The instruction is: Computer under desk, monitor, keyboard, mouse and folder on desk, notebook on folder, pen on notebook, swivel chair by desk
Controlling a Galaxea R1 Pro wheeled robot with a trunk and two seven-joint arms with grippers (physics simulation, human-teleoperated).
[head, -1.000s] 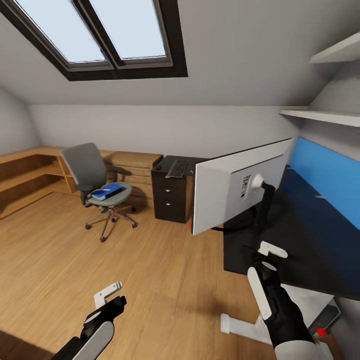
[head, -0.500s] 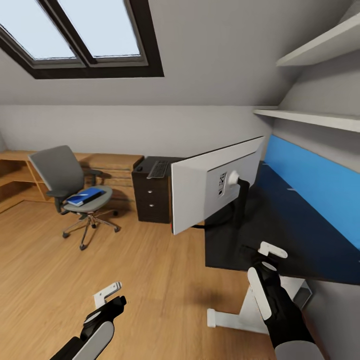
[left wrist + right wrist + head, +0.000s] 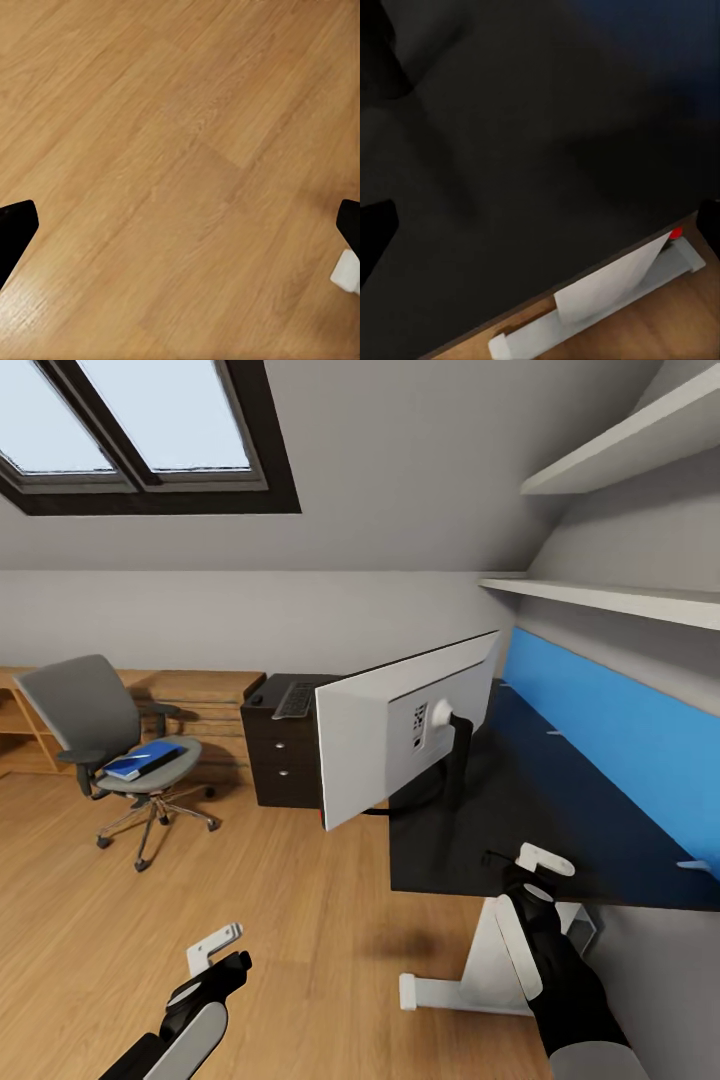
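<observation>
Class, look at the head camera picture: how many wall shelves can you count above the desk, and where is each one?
2. A lower shelf runs along the wall just above the desk's blue rear panel; an upper shelf sits higher, at the picture's top corner. More may lie beyond the frame.

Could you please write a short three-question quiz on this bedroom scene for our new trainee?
1. True or false: the folder lies on the swivel chair.
2. Where does the keyboard rest? A) beside the monitor B) on the end of the desk above the drawers C) on the floor
3. Fill in: the right gripper hovers above the desk's ____ edge.

Key: 1 true; 2 B; 3 front.
</observation>
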